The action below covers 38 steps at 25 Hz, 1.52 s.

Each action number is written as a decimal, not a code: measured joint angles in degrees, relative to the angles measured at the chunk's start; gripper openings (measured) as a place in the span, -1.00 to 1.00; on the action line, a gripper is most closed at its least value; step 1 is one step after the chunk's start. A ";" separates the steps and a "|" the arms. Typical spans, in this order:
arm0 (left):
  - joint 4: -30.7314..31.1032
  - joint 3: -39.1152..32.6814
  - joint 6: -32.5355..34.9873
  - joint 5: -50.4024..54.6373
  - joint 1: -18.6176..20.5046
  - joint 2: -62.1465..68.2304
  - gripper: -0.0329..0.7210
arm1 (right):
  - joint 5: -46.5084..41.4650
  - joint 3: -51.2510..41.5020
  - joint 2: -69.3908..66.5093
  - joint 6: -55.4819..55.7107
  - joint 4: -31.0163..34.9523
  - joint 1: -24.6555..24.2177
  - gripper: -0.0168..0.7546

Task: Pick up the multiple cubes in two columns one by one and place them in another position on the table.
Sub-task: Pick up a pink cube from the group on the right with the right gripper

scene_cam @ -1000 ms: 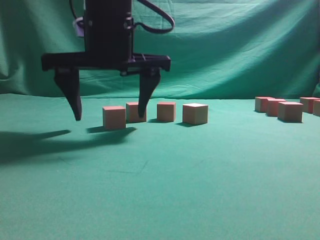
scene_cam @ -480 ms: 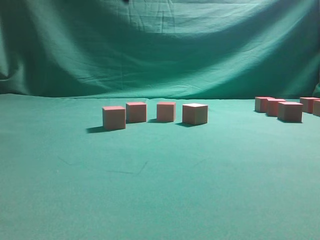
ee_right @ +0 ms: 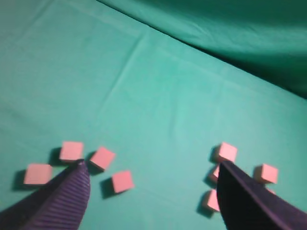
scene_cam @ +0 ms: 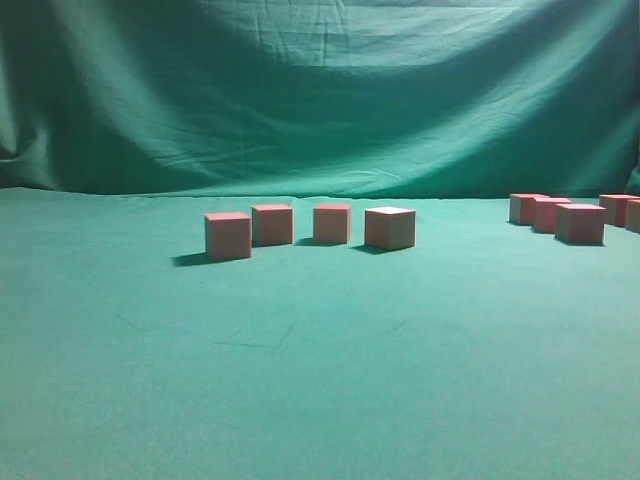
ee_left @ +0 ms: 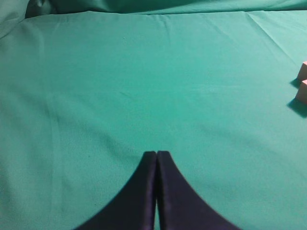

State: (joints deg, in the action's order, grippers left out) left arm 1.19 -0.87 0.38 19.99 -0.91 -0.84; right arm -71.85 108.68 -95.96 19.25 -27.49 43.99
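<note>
Left gripper [ee_left: 156, 154] closed, dark fingers [ee_left: 139, 191] pressed together tip to tip, nothing between them, above green cloth-covered bench [ee_left: 144, 86]. Two pink cubes [ee_left: 302, 82] clipped at the right edge, one just behind the other, well apart from gripper.

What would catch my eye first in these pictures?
Small pinkish-red topped wooden cubes on green cloth: a row of four cubes mid-table, and another cluster of cubes at the far right. From above, the open right gripper frames both groups, while the left gripper is shut over bare green cloth.
</note>
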 joint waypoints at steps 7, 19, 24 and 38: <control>0.00 0.00 0.00 0.00 0.00 0.00 -0.91 | -0.02 -18.95 7.31 3.35 1.32 -14.21 0.45; 0.00 0.00 0.00 0.00 0.00 0.00 -0.91 | 16.74 -34.15 6.76 3.94 14.55 -29.06 0.45; 0.00 0.00 0.00 0.00 0.00 0.00 -0.91 | 19.28 -34.13 2.67 0.62 14.90 -29.90 0.45; 0.00 0.00 0.00 0.00 0.00 0.00 -0.91 | 28.37 -33.24 -11.34 -0.45 15.07 -29.94 0.45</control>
State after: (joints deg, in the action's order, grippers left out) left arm 1.19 -0.87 0.38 19.99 -0.91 -0.84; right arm -43.48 75.44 -107.30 18.80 -12.41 14.05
